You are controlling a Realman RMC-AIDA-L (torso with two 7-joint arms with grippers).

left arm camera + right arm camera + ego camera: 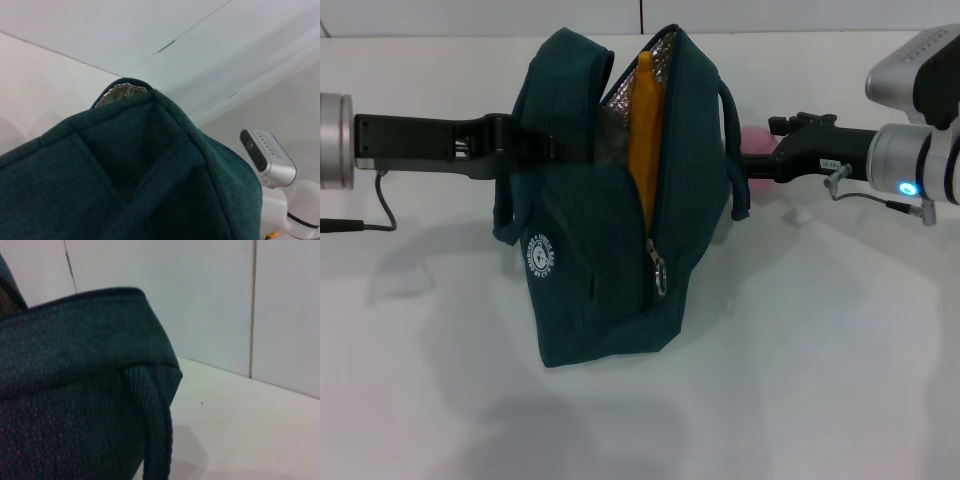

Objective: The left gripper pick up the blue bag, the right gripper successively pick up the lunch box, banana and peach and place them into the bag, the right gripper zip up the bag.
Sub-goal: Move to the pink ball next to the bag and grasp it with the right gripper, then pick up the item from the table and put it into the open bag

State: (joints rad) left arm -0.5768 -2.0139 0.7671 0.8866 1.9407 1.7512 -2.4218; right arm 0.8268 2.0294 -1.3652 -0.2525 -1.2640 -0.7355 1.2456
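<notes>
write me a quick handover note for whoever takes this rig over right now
Left gripper: at the blue bag's left side, holding it up; fingers hidden by fabric.
Right gripper: at the bag's right side, by the peach, a pink patch behind it; grip unclear.
Banana: inside the open bag, standing on end against the silver lining.
Lunch box: not visible, possibly already in the bag.
Left: peach in, then close with the zip pull, now low on the near end.

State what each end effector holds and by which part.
Left end effector grips the dark teal fabric bag at its upper side. Right end effector is beside the bag; its hold cannot be told.
</notes>
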